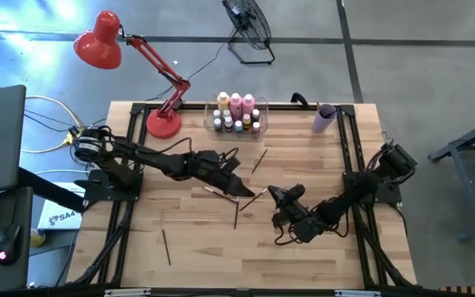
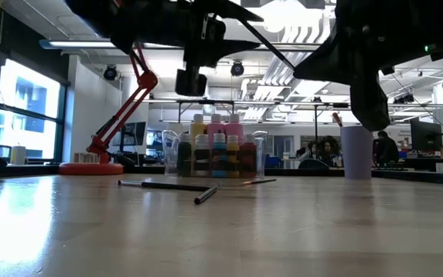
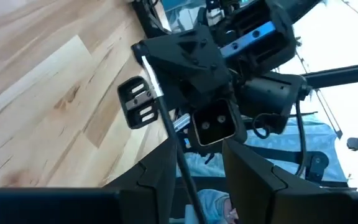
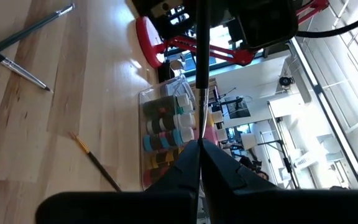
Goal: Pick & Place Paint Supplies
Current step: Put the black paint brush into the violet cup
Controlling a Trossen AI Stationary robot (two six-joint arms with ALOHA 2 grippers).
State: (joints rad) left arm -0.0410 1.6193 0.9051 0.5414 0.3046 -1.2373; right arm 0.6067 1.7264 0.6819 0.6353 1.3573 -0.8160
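Both grippers are meeting over the table's (image 1: 303, 256) middle, sharing one brush (image 4: 199, 62): the right gripper (image 4: 199, 146) is clenching its tip, while the left gripper (image 3: 194, 168), jaws partly apart, is straddling its handle. The bottles (image 1: 236, 114) are standing in the bin (image 1: 260, 106) at the far edge, near the cup (image 1: 324, 118) and lamp (image 1: 130, 62). Other brushes (image 1: 166, 246) are lying scattered on the wood.
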